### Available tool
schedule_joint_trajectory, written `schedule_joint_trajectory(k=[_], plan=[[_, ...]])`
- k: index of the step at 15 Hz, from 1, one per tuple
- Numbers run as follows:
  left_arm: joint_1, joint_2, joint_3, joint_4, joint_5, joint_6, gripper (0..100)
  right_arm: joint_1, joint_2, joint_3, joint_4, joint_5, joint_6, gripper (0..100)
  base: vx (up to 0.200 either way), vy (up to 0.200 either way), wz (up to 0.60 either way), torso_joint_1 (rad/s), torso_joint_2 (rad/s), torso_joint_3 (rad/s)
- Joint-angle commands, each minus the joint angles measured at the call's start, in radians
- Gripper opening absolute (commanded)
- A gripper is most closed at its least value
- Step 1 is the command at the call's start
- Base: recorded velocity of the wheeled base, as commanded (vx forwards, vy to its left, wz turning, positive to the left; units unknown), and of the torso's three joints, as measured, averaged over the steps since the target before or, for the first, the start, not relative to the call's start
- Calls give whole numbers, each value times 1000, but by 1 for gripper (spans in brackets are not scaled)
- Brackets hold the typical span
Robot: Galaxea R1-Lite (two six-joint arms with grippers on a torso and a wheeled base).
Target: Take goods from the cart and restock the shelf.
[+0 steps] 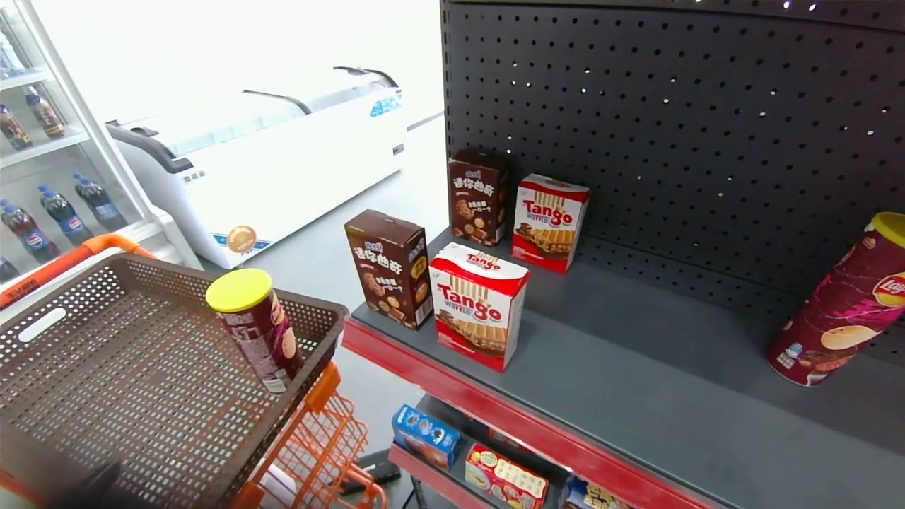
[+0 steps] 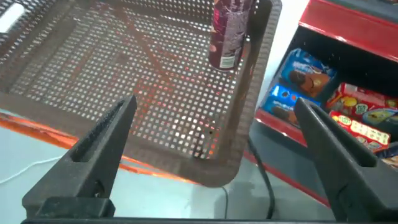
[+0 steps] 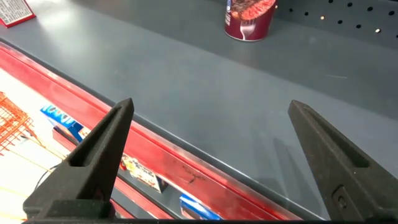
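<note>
A maroon chip can with a yellow lid [image 1: 258, 326] stands in the far right corner of the brown perforated cart basket [image 1: 127, 382]; the same can [image 2: 228, 31] stands beyond my left gripper [image 2: 211, 152], which is open above the basket's near rim. A second maroon chip can [image 1: 841, 304] stands on the grey shelf [image 1: 636, 382] at the right, by the pegboard. My right gripper [image 3: 208, 158] hangs open over the shelf's red front edge, well short of that can [image 3: 249, 17].
Two brown cookie boxes [image 1: 391, 267] and two red-and-white wafer boxes [image 1: 479, 305] stand on the shelf's left part. Snack packs [image 1: 428, 435] fill the lower shelf. A white chest freezer [image 1: 269, 155] and a drinks cooler [image 1: 42, 177] stand behind the orange cart.
</note>
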Motion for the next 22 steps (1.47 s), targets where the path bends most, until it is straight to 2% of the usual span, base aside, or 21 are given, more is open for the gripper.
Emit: schedule_joint_trajectory(k=[1,2,3,4,5,6,9,10,11,12,13,16,19,22], plan=[[67,235,-20,-77,-64,4,100,1,1,-1,0,0,-1,100,0,0,0,0,0,0],[81,400,-9,-223,-68,3,100,1,1,-1,0,0,-1,100,0,0,0,0,0,0],[81,400,-9,-223,-68,3,100,1,1,-1,0,0,-1,100,0,0,0,0,0,0],[101,539,-4,-373,-124,4,100,1,1,1,0,0,-1,100,0,0,0,0,0,0],[103,543,-4,-378,-127,4,100,1,1,-1,0,0,1,100,0,0,0,0,0,0],[152,663,-15,-462,-199,16,100,1,1,-1,0,0,1,100,0,0,0,0,0,0],[153,815,-49,-576,-240,23,100,-1,1,-1,0,0,-1,100,0,0,0,0,0,0],[150,867,-67,-613,-240,35,100,1,1,-1,0,0,-1,100,0,0,0,0,0,0],[150,899,-76,-631,-240,56,100,1,1,-1,0,0,-1,100,0,0,0,0,0,0],[152,947,-98,-660,-240,109,100,1,1,1,0,0,1,100,0,0,0,0,0,0],[149,986,-119,-694,-239,135,100,1,1,1,0,0,-1,100,0,0,0,0,0,0],[136,1068,-181,-800,-239,135,100,1,1,-1,0,0,-1,100,0,0,0,0,0,0],[118,1111,-219,-843,-239,138,100,1,1,1,0,0,-1,100,0,0,0,0,0,0],[104,1141,-222,-846,-239,138,100,1,1,1,0,0,-1,100,0,0,0,0,0,0]])
